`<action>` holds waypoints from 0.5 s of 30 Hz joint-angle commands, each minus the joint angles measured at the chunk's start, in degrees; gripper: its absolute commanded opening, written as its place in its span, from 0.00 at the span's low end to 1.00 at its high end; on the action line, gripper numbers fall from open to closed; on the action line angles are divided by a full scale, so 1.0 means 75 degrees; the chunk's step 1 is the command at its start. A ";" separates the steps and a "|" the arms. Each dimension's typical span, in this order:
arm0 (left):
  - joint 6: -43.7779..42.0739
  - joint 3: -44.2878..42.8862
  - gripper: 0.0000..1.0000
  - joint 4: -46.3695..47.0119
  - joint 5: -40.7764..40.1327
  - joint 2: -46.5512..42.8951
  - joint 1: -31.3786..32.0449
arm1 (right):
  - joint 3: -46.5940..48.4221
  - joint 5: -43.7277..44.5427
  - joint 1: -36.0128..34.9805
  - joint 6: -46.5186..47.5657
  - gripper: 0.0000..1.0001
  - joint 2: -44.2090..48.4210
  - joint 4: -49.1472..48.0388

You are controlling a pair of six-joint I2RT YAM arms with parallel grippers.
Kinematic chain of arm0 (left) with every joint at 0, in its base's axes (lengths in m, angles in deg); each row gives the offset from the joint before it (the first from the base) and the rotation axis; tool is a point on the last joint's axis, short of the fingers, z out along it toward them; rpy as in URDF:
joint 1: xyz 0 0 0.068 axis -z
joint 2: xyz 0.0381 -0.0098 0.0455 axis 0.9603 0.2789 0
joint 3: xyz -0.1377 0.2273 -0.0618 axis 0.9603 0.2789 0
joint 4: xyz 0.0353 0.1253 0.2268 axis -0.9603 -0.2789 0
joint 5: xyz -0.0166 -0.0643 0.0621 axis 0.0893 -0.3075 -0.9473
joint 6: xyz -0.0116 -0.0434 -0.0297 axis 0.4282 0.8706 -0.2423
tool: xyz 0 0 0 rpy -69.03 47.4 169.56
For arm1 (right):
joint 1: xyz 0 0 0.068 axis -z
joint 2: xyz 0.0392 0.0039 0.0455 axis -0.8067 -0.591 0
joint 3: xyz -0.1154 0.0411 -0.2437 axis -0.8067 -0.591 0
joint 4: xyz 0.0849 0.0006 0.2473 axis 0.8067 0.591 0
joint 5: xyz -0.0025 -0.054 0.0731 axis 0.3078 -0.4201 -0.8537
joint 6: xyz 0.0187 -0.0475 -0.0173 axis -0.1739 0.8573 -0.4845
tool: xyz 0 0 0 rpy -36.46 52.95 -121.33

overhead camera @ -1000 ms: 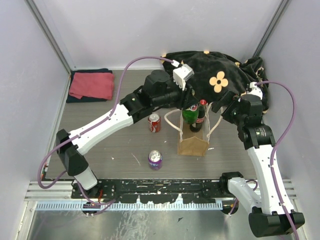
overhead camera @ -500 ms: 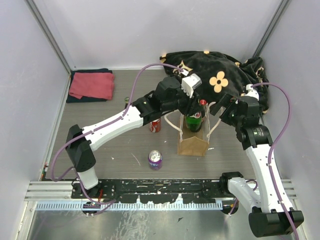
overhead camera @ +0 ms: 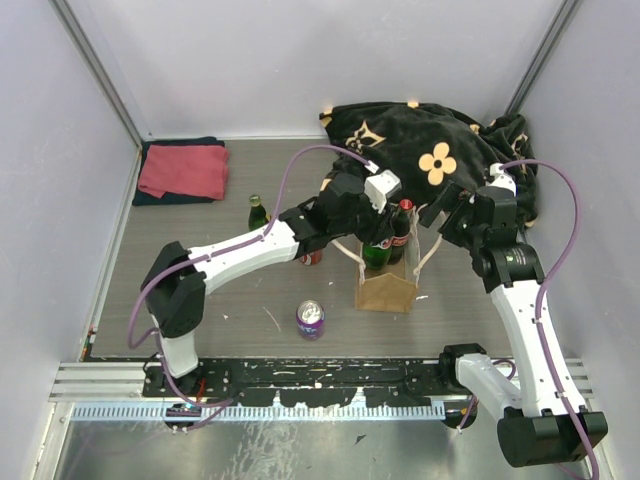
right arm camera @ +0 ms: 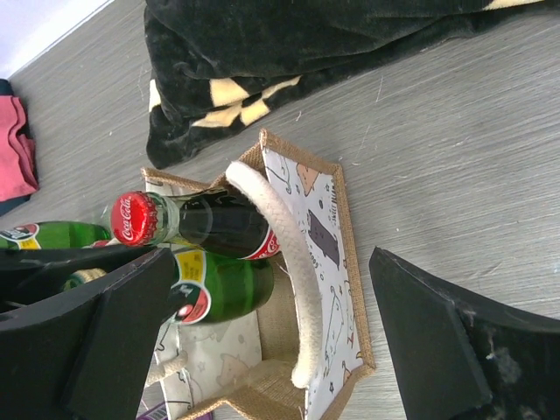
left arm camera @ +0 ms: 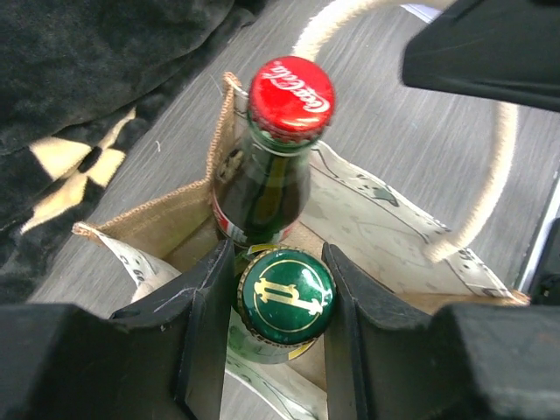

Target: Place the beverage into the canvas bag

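Jaws on my left gripper (left arm camera: 278, 267) pinch the green bottle (left arm camera: 287, 297) inside the canvas bag (left arm camera: 381, 219), its base hidden. On my right gripper (right arm camera: 271, 262) they gape wide.

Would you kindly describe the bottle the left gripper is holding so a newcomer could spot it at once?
Find the tan canvas bag mid-table, before the black flowered blanket. Two bottles poke out; it is the green bottle clamped by the left gripper, its cap green and gold where the dark bottle beside it has a red cap.
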 commanded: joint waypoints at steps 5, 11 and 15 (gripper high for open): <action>-0.0127 0.0074 0.00 0.2071 -0.0165 0.0231 -0.0316 | 0.0407 0.0079 0.0032 0.0053 1.00 -0.0024 -0.0218; -0.0121 0.0408 0.00 0.2558 -0.0306 0.0402 -0.0332 | 0.0329 0.0061 0.0034 0.0005 1.00 -0.0070 -0.0301; -0.0062 0.0571 0.00 0.2785 -0.0350 0.0469 -0.0331 | 0.0220 0.0015 0.0028 -0.0056 1.00 -0.0087 -0.0380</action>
